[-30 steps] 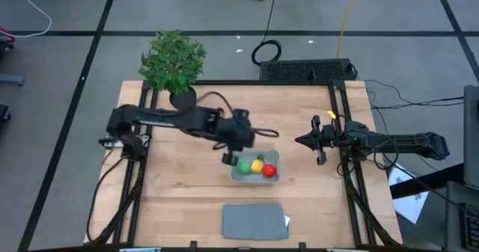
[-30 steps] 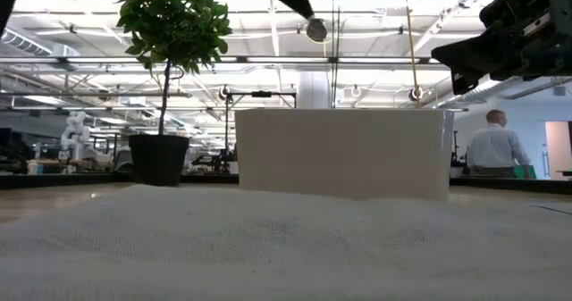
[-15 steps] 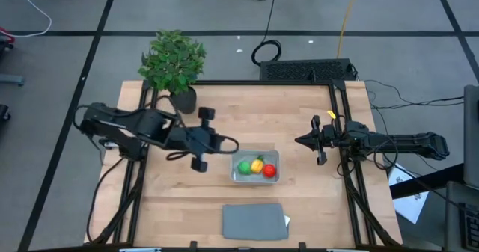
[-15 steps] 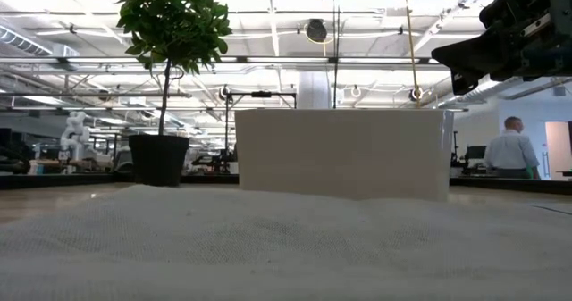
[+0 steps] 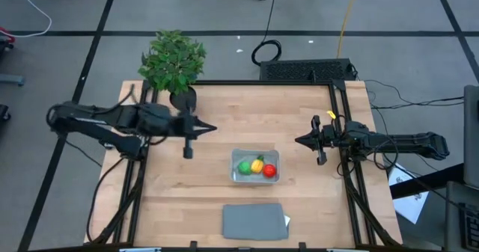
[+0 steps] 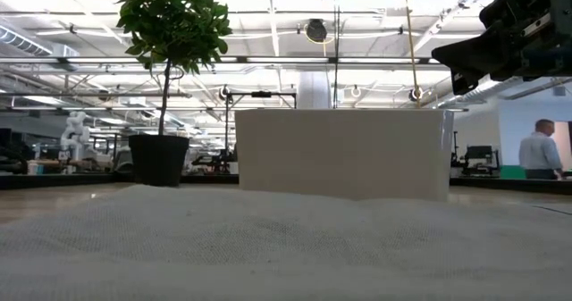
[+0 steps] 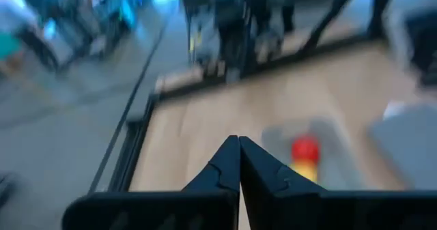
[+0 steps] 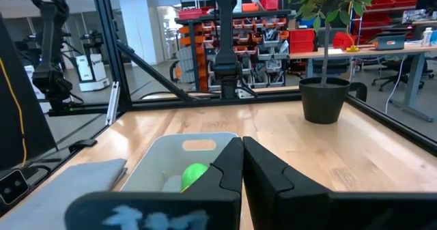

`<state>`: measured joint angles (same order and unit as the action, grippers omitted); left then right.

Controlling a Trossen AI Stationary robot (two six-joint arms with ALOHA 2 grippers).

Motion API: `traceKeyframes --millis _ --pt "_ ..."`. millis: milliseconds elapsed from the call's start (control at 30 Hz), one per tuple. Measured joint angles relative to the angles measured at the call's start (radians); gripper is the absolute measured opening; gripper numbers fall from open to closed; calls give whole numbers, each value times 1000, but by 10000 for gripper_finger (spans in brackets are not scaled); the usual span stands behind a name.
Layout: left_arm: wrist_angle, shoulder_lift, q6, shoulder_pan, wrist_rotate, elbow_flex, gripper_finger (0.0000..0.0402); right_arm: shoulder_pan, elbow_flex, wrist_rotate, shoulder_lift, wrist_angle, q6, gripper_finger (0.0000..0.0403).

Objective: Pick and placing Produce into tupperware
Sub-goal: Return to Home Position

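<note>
Dark and pressed together with nothing between them, your left end effector hangs over the wooden table, near the leafy potted plant and apart from the clear bluish-grey plastic tub. Your right end effector is likewise closed on nothing at the table's right side, pointing toward the tub. Inside the tub you have the green ball, the yellow fruit with a green tip and the red ball in a row. A flat grey rectangular folded cloth lies near the front edge.
</note>
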<state>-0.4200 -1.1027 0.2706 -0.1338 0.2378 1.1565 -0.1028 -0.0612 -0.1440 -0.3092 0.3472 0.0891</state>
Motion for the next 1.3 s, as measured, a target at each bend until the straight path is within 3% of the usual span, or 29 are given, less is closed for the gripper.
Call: traceKeyframes --millis 167,267,633,933,1167,1300 --pt "281 123 -10 19 -159 -191 3 0 0 0 0 0 0 0" --pt "366 161 8 14 -181 -277 1 0 0 0 0 0 1 0" --pt "427 398 -48 8 33 -539 1 0 0 0 16 44 31 0" --pt "460 579 -97 -79 210 -726 0 -5 0 11 48 38 56 0" --pt "557 661 -52 -103 234 -821 0 -53 0 10 48 19 49 0" --pt "527 674 -67 -102 177 -828 0 -53 0 -38 48 24 44 0"
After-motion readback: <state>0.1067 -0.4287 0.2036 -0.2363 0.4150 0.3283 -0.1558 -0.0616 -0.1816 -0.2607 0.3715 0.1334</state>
